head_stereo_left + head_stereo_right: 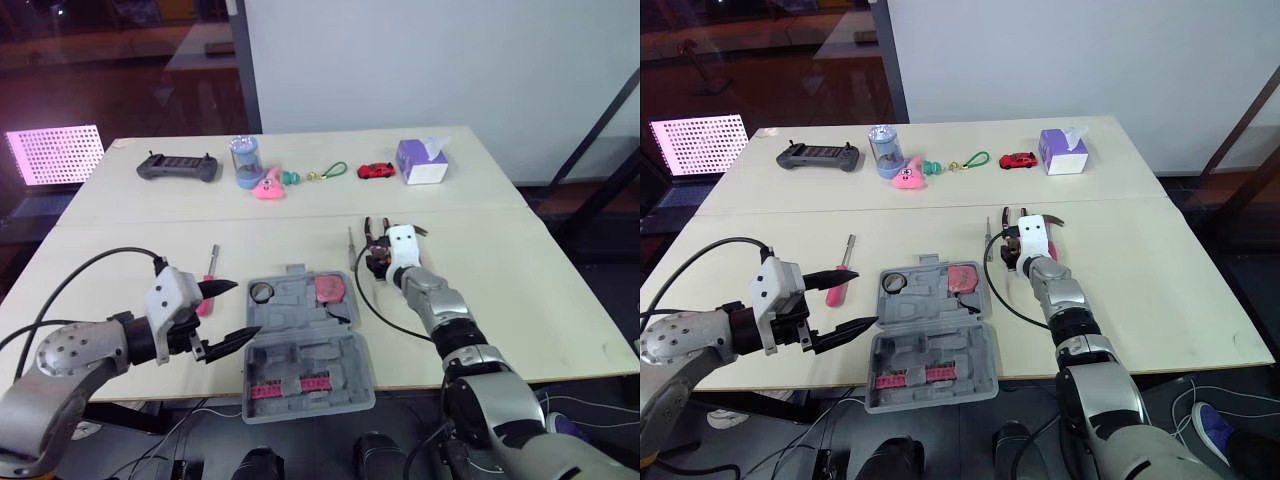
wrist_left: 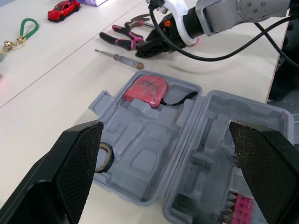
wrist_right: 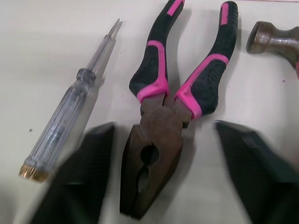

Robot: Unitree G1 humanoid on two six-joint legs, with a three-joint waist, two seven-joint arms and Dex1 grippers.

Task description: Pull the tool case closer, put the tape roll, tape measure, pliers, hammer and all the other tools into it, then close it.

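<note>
Grey plastic tool case (image 1: pixel 305 360) sits open at the worktop's (image 1: pixel 110 250) near edge. My left gripper (image 1: pixel 243 310) gapes empty beside it. My right gripper (image 3: pixel 164 128) is spread around pink-and-black-handled steel pliers (image 3: pixel 154 158), unclamped.

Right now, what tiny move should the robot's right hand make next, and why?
Probably lower and close the right gripper on the pliers: it is open, astride the pliers' head, and they lie on the table outside the open tool case.

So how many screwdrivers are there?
2. A pink-handled screwdriver lies on the table left of the open case. A clear screwdriver lies beside the pliers. More could be hidden.
</note>
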